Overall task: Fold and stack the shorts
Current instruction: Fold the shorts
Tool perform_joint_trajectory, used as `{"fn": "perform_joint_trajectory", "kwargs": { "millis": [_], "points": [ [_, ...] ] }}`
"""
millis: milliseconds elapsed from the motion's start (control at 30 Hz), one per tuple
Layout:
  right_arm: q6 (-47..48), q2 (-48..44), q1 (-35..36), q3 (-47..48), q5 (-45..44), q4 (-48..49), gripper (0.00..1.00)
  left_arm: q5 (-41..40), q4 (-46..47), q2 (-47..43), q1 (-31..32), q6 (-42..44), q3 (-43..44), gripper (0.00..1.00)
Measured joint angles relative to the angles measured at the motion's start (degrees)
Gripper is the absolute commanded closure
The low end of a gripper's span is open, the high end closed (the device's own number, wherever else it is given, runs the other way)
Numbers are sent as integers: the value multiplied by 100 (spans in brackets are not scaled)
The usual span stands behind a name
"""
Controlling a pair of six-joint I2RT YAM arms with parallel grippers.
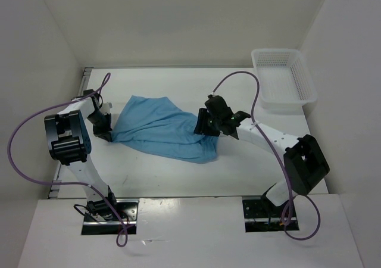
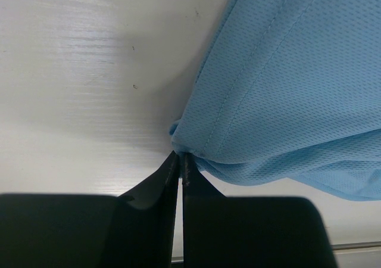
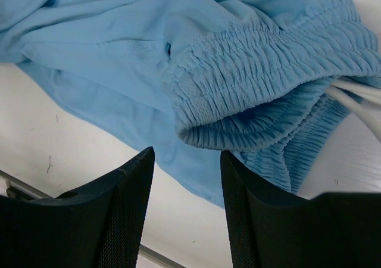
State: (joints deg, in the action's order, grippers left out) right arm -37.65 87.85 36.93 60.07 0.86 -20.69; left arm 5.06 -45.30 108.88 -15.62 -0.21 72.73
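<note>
Spreading the shorts (image 1: 164,131) flat is judged to be the step in hand, as no fold is yet made. They are seen crumpled across the middle of the bench (image 1: 238,167), between the two arms. The left end effector (image 2: 180,159) is clenched on a hem corner at their left edge. The right end effector (image 3: 186,155) is released, poised at the gathered waistband (image 3: 250,83) with nothing gripped. Next, the waistband probably needs to be pinched and drawn rightward until the cloth is taut.

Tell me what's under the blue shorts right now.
Only white table shows around the shorts and beside the corner pinched by the left gripper. Anything beneath the spread fabric is covered.
</note>
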Motion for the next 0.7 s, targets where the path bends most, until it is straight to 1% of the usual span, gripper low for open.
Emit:
{"fn": "perform_joint_trajectory", "kwargs": {
  "millis": [433,600,700],
  "points": [
    [299,-111,-74,52,-138,-22,46,9,0,0,0,0,0,92],
    [455,-109,-149,208,-184,-28,46,9,0,0,0,0,0,92],
    [494,-109,-157,280,-201,-2,44,9,0,0,0,0,0,92]
  ]
}}
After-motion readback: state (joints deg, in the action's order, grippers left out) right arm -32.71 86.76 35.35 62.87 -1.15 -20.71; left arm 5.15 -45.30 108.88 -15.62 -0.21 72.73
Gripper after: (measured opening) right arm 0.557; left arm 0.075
